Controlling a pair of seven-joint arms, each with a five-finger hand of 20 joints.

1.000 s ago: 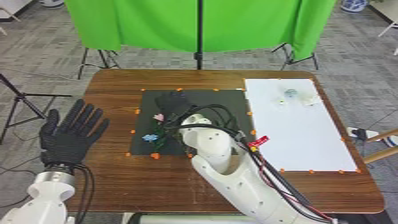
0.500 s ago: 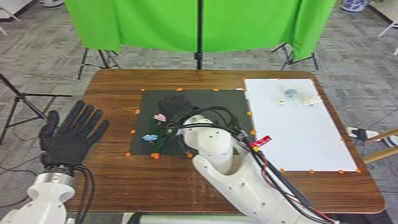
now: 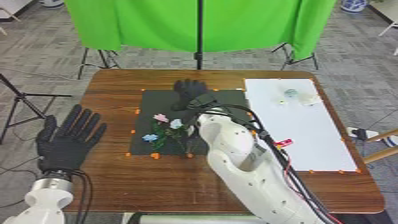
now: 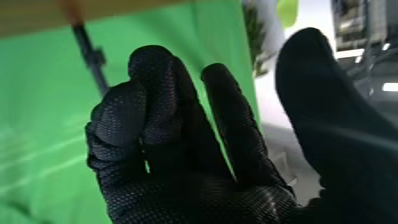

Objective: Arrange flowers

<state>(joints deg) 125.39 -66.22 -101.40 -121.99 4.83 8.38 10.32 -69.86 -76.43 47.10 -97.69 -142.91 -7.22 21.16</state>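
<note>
Dark mat (image 3: pixel 156 103) bears three flowers (image 3: pixel 161 118), one pink.

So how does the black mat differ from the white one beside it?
The black mat is shorter; the white mat is longer, reaching nearer the robot. The black mat bears a pink flower and a blue flower; the white mat bears small pale items near its far end. Both lie flat on the brown table.

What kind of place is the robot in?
Probably a robot lab: a green curtain hangs behind the table, a black tripod stands off to the left, and orange marks dot the tabletop.
</note>
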